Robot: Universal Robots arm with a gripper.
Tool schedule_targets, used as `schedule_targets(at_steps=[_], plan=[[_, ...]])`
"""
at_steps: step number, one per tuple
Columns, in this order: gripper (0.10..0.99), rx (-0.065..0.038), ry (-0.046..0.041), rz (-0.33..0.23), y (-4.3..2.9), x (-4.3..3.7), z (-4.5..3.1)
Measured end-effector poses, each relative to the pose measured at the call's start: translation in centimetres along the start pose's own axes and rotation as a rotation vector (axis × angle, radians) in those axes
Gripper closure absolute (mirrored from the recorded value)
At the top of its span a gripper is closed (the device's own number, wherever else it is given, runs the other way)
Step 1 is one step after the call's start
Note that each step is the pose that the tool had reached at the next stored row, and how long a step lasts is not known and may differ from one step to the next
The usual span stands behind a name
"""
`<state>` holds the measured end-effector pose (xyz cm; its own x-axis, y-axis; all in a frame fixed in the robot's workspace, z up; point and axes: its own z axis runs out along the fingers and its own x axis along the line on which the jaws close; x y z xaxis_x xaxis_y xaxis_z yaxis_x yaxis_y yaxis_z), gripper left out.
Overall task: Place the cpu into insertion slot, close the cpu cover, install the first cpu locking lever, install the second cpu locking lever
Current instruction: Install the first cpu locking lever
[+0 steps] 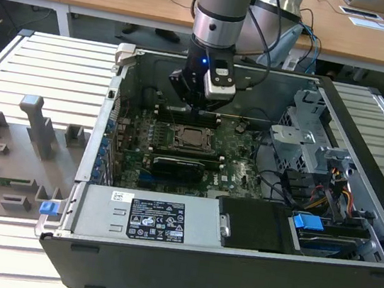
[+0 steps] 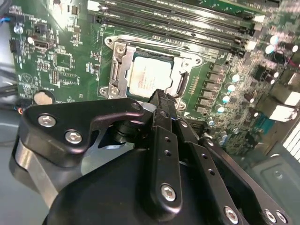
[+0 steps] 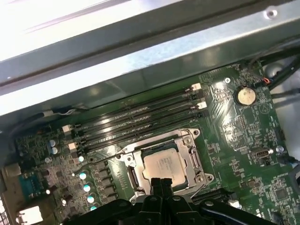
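We found the cpu seated flat in the insertion slot, silvery top up, with the cpu cover lying down around it as a frame, so we judged the work to be at the locking levers. The gripper had its fingers pressed together with nothing between them, its tip hanging just above the near edge of the socket; in the exterior view it stood low inside the computer case, over the green board. A thin wire lever ran beside the socket, but we could not tell whether it was latched.

To do this step well, we thought the closed tip should work as a single pusher: meet the lever near its free end, press down and then sideways so it slips under its hook, and stay off the chip's top. The push looked best kept slow and level, since the cover could ride up, and the memory slots sat close behind
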<state>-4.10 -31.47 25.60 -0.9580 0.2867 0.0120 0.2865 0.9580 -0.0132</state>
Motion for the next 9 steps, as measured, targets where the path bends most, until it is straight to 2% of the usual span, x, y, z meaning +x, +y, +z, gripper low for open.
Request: schedule_targets(at_steps=[9], plan=[[0.980, 0.002, -0.0020, -0.153, 0.00, 0.00, 0.00]])
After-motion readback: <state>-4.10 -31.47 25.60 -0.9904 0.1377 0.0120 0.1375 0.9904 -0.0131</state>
